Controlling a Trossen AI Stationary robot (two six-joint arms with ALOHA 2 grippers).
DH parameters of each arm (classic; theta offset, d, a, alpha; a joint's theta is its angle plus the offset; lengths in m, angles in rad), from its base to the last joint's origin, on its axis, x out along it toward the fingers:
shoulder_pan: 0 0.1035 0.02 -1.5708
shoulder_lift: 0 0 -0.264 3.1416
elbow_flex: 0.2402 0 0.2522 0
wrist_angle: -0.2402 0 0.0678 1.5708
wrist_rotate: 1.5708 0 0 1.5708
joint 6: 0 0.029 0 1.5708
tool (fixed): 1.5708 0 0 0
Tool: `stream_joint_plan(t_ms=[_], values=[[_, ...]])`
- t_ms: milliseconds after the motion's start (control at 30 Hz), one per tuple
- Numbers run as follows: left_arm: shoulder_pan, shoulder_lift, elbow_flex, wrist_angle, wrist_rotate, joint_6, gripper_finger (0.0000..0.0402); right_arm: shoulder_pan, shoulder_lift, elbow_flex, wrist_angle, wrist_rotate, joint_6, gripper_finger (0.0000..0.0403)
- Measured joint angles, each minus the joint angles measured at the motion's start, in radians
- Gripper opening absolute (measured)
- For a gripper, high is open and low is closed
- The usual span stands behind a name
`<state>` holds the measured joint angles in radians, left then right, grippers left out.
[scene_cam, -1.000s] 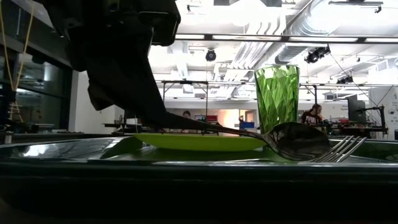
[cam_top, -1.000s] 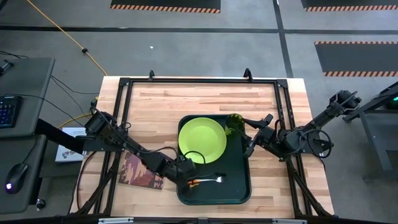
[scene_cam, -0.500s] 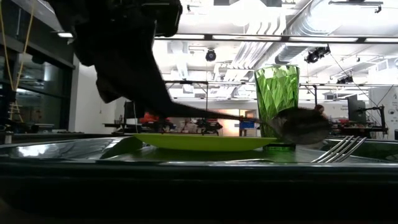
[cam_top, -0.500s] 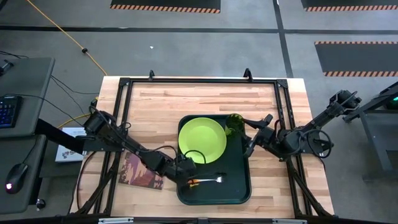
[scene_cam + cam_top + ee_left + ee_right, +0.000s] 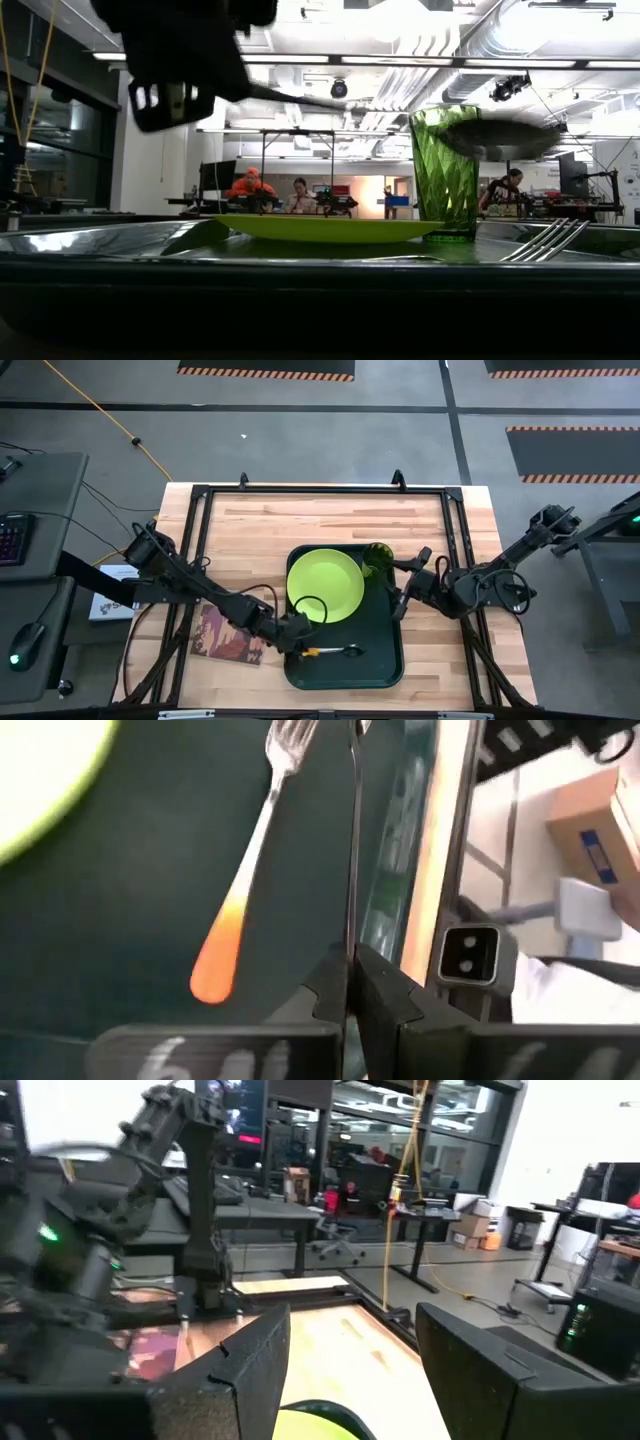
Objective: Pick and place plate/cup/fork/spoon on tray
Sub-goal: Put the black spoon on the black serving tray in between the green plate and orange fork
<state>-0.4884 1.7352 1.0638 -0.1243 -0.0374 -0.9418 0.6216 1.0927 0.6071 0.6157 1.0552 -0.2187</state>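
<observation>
Spoon (image 5: 497, 139) hangs level over the tray (image 5: 385, 660), pinched at its handle tip by the left gripper (image 5: 300, 651) at the plate's (image 5: 325, 585) six o'clock; slim, stiff, slippery metal. Right gripper (image 5: 400, 600) waits spread.

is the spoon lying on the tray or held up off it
Held up off it. The left pincer is shut on the spoon, whose bowl hangs level with the cup top, above the tray.
</observation>
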Motion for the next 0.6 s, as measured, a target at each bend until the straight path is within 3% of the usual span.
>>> stream_joint_plan(t_ms=[100, 367, 600], values=[[0.008, 0.002, -0.002, -0.023, 0.023, -0.024, 0.0000, 0.000, 0.000, 0.000, -0.002, -0.015, 0.005, 0.0209], [0.013, 0.006, -0.043, -0.017, -0.045, -0.108, 0.0000, 0.000, 0.000, 0.000, -0.016, -0.016, 0.002, 0.0209], [0.018, -0.001, -0.166, 0.203, -0.043, -0.200, 0.0000, 0.000, 0.000, 0.000, -0.020, -0.016, -0.007, 0.0209]])
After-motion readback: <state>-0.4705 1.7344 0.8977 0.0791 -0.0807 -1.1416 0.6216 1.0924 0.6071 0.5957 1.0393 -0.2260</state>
